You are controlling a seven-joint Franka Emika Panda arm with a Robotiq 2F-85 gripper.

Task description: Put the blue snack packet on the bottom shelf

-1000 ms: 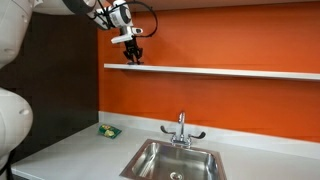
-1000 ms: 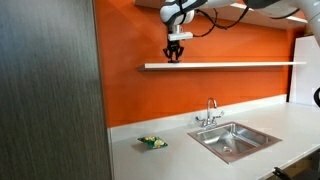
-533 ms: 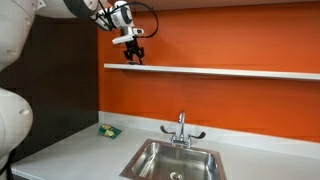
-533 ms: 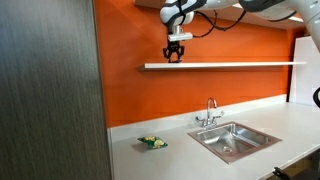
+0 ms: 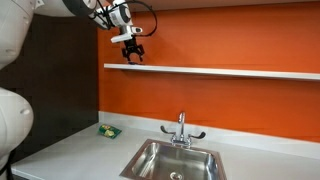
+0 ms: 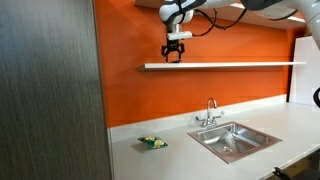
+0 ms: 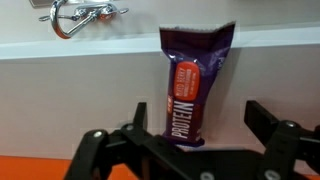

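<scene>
The blue snack packet [image 7: 193, 85], a dark purple-blue bar with an orange mark, lies on the white bottom shelf [image 7: 80, 90] in the wrist view. My gripper [image 7: 200, 120] is open. One black finger stands on each side of the packet's near end, and neither touches it. In both exterior views the gripper [image 5: 131, 55] [image 6: 175, 54] hangs just above the left end of the bottom shelf [image 5: 220, 71] [image 6: 240, 65] on the orange wall. The packet is too small to make out there.
Below on the pale countertop lie a green packet [image 5: 108, 131] [image 6: 152, 142] and a steel sink [image 5: 175, 160] [image 6: 235, 140] with its tap [image 5: 181, 128] [image 6: 210, 110]. A dark panel [image 6: 50, 90] stands at the shelf's left end.
The jaws have gone from shut to open and let go of the packet, which stays on the shelf. The hand has risen slightly.
</scene>
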